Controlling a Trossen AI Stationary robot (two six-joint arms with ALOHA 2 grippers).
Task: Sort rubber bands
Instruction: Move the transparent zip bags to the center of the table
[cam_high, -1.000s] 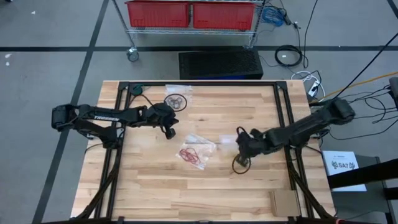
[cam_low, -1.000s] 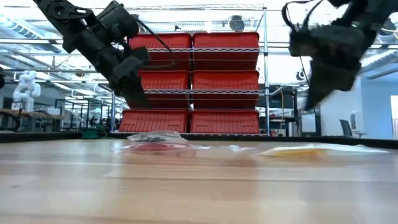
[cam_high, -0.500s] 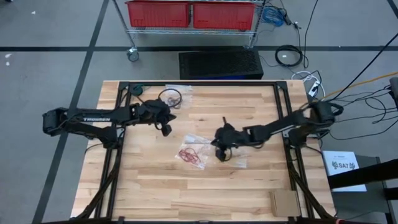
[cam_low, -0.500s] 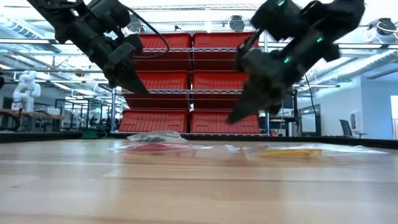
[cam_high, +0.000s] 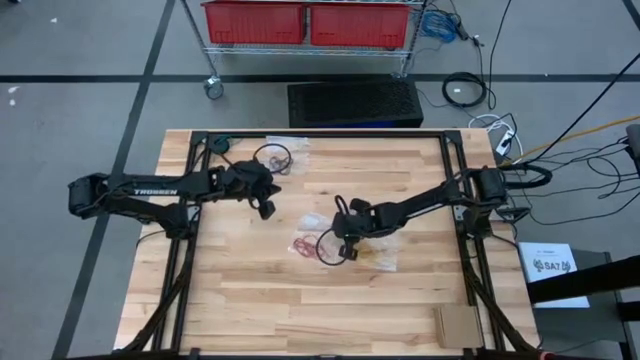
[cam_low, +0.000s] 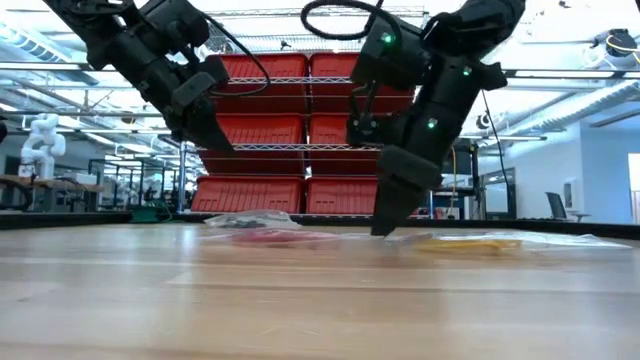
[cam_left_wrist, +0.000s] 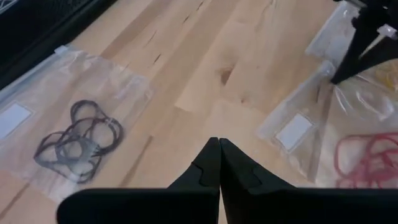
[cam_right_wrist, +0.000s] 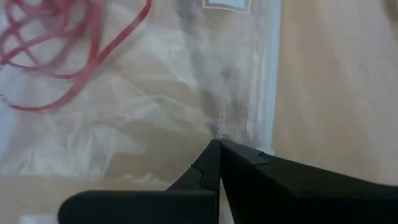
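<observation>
The left gripper (cam_high: 268, 209) is hanging in the air over the far left part of the wooden table (cam_high: 400, 310). Its two fingers are pressed together with nothing between them. Just past it, near the far edge, a clear bag (cam_left_wrist: 74, 106) is lying flat with the black rubber bands (cam_left_wrist: 78, 140) sitting inside it in a loose tangle.

Near the middle of the table another clear bag (cam_right_wrist: 124, 118) is lying flat, and the red rubber bands (cam_high: 305, 246) are showing through it. The bag is looking crinkled in the right wrist view.

The right gripper (cam_high: 346, 250) is reaching in from the right side and pointing down at this bag. Its tip is touching the bag's edge, just beside the red bands (cam_right_wrist: 56, 50). Its fingers (cam_right_wrist: 205, 171) are pushed together, and I cannot tell if they are pinching the plastic.

Just right of that, a third bag (cam_high: 383, 259) is lying with the yellowish tan rubber bands (cam_low: 480, 242) in it.
</observation>
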